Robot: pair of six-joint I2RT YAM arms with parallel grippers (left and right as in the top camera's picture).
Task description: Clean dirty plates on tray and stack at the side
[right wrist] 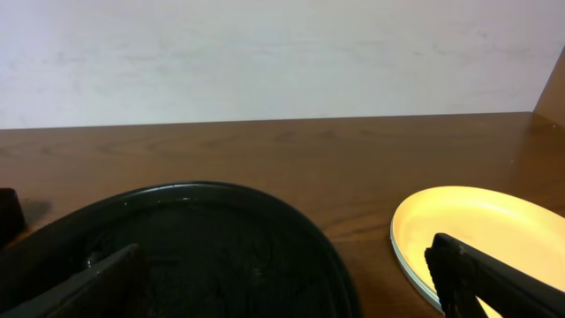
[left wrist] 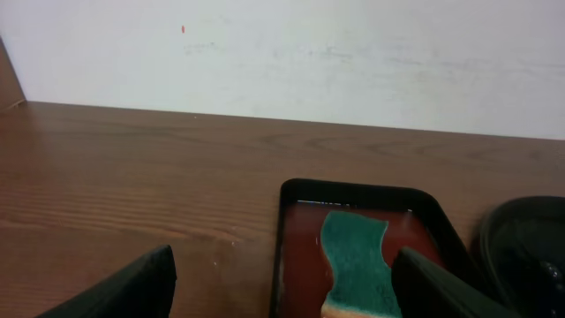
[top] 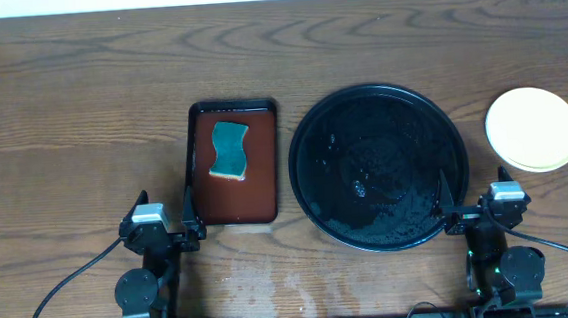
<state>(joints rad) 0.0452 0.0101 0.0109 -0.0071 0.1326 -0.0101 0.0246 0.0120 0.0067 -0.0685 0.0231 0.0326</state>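
Note:
The round glossy black tray (top: 375, 123) sits right of centre, wet with droplets and with no plate on it; it also fills the lower left of the right wrist view (right wrist: 194, 238). The plates (top: 534, 128) stand as a stack on the table to its right, a pale yellow one on top, with a pale blue rim showing under it (right wrist: 477, 221). My left gripper (top: 163, 220) rests at the near edge, open and holding nothing (left wrist: 284, 265). My right gripper (top: 483, 205) rests near the tray's front right rim, open and holding nothing (right wrist: 284, 256).
A brown rectangular tray with a black rim (top: 265, 180) lies left of the black tray and holds a green sponge (top: 229, 150), which shows ahead of the left gripper (left wrist: 357, 256). A white wall runs behind the table's far edge.

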